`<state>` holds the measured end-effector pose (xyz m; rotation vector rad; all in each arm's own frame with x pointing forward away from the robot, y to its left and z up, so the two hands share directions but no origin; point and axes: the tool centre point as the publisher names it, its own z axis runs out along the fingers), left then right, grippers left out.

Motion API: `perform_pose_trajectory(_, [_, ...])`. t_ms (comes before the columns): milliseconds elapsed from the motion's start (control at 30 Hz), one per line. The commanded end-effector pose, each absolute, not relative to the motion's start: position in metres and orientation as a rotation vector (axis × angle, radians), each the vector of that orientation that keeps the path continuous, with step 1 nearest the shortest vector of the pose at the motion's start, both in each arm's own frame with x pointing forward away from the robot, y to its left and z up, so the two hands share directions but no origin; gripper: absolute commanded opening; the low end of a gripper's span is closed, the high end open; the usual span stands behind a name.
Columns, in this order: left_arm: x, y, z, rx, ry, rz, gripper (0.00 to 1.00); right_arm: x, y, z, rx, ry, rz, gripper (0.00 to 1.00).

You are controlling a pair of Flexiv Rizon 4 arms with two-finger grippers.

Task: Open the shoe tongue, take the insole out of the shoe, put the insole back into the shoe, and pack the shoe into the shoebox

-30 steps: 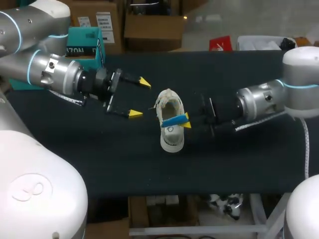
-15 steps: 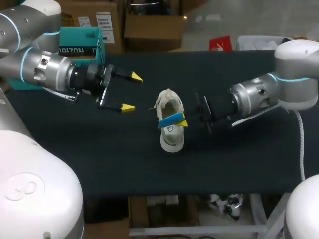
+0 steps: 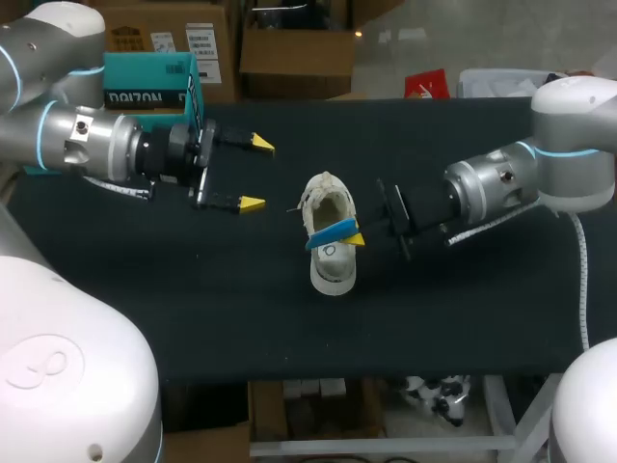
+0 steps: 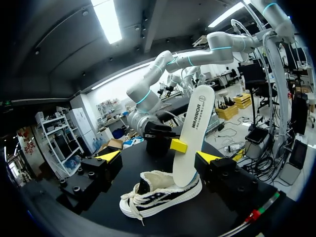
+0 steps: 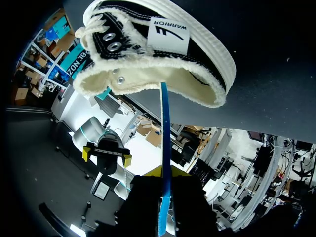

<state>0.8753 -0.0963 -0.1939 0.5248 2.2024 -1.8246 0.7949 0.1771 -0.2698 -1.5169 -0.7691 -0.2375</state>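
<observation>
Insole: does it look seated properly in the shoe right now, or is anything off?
Not seated. The insole stands nearly upright out of the shoe, only its lower end inside, pinched by the right claw. The left claw is open, apart from the shoe.

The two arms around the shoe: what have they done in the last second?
The left hand, open, drew back from the shoe toward the teal shoebox. The right hand edged a little toward the shoe and kept its grip on the blue insole, whose end sits in the shoe's opening. The shoe itself stayed put.
</observation>
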Motion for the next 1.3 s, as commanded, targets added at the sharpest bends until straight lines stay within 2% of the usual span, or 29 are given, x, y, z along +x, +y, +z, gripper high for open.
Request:
perform_pose_trajectory(33, [0.869,-0.09,-0.188,0.24,2.015,-1.779,1.0,0.8,0.178,-0.272,-1.5,-0.782,-0.223,0.0])
perform_pose_trajectory(833, [0.887,-0.1,-0.177,-0.13,1.943,-1.496,1.0,0.799,0.175,-0.275,-1.462,-0.815,-0.196,0.0])
perform_pose_trajectory(1300, [0.905,-0.106,-0.168,-0.296,2.14,-1.347,1.0,0.803,0.173,-0.279,-1.433,-0.823,-0.198,0.0])
